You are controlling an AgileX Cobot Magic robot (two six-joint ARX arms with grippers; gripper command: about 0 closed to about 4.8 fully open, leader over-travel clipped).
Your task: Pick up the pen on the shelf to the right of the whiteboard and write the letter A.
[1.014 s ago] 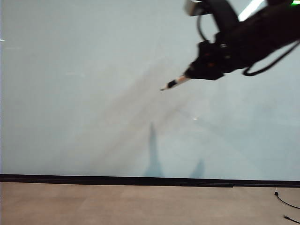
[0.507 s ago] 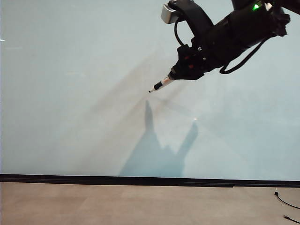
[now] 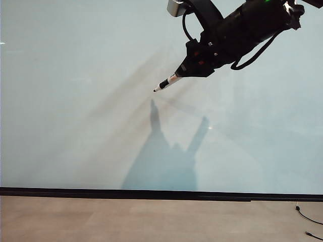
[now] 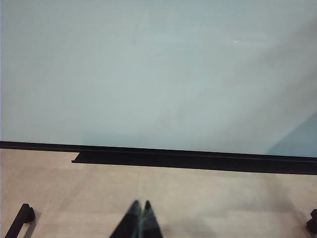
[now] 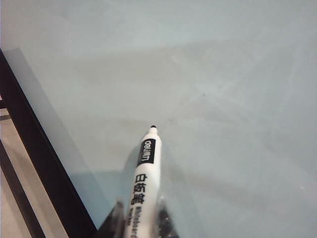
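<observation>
Low at left, left gripper [image 4: 139, 218] hangs over the tan floor [image 4: 198, 198], fingers pressed together, holding nothing. Upper right, right gripper [image 3: 180, 71] is clamped on the pen [image 3: 165, 83], tip aimed at the whiteboard [image 3: 75, 101]; contact unclear.

The right gripper [image 5: 141, 220] is clamped on the pen [image 5: 143, 186], white barrel with black printing. Its dark tip points at the pale whiteboard [image 5: 223, 74], which has a black strip along one edge.
</observation>
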